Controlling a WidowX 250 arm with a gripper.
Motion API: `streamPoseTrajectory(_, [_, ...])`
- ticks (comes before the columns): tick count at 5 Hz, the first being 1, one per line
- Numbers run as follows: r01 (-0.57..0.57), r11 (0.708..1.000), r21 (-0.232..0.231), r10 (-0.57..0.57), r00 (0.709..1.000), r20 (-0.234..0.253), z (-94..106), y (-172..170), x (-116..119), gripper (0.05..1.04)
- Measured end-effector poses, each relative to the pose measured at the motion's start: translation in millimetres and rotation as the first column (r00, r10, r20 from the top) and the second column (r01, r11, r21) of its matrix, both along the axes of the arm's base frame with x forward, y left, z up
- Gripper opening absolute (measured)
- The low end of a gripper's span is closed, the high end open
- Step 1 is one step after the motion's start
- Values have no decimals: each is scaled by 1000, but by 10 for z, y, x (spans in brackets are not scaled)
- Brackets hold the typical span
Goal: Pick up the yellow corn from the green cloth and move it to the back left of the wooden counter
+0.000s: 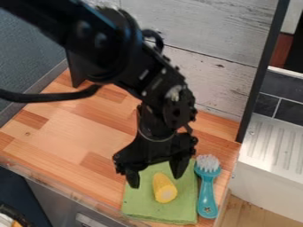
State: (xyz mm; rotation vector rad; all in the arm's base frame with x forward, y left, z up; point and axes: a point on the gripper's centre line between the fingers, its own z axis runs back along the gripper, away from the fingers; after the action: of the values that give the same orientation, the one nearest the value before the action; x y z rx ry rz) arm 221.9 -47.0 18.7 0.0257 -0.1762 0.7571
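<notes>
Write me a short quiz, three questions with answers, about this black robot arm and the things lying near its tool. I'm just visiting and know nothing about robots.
1. Multiple choice: Where does the yellow rounded piece lie relative to the flat green cloth?
A) beneath it
B) on top of it
C) away from it

2. True or false: The two fingers of the black robotic tool stand apart.

3. Fill in the blank: The teal brush beside the cloth has ____ bristles.

Key: 1 B; 2 true; 3 white.
</notes>
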Motion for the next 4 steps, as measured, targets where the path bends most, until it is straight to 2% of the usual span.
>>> streamPoseTrajectory(1, [25, 1000, -10, -25, 999, -46, -170, -63, 60, 1000])
streamPoseTrajectory(2, [59, 996, -60, -63, 996, -70, -301, -160, 93, 948])
streamPoseTrajectory(3, [63, 996, -63, -67, 996, -63, -340, -167, 131, 658])
streamPoseTrajectory(4, [67, 996, -64, -70, 996, -57, -322, -157, 123, 576])
